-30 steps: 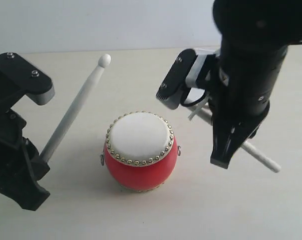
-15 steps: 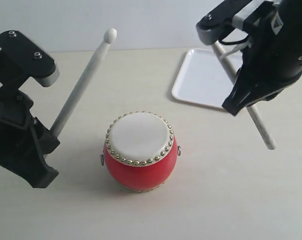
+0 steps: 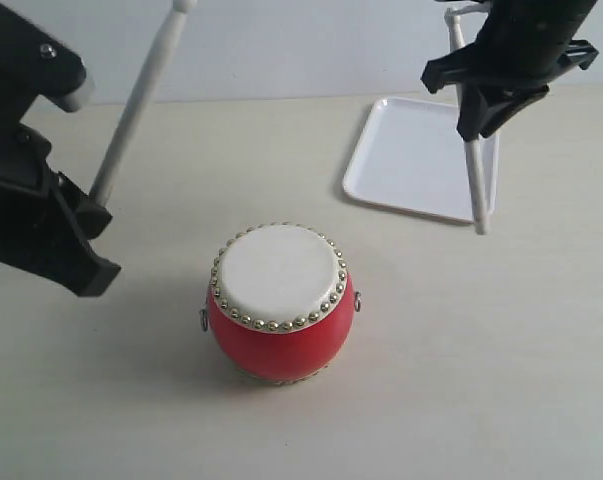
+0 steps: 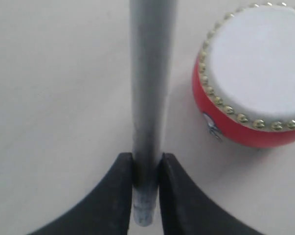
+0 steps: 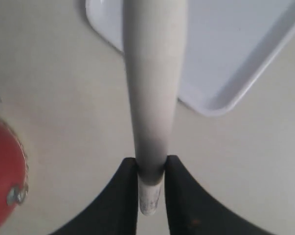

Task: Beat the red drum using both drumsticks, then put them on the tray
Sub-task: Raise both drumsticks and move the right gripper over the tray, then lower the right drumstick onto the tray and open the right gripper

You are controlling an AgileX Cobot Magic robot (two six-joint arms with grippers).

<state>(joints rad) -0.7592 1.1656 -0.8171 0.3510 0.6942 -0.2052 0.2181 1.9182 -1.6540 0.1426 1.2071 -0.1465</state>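
The red drum (image 3: 281,305) stands upright mid-table, its cream head facing up; it also shows in the left wrist view as the drum (image 4: 255,83). My left gripper (image 3: 98,205) (image 4: 147,161) is shut on a drumstick (image 3: 136,100) that slants up and away, to the left of the drum and off it. My right gripper (image 3: 476,125) (image 5: 151,164) is shut on the other drumstick (image 3: 476,190) (image 5: 152,73), which hangs nearly upright over the near edge of the white tray (image 3: 411,160) (image 5: 235,49). Neither stick touches the drum or the tray.
The beige tabletop (image 3: 431,400) meets a pale wall (image 3: 281,50) at the back. The tray lies at the back right, a short gap from the drum.
My right arm has swung back from beside the drum to above the tray, stick in grip. My left arm has risen and moved back, raising its stick.
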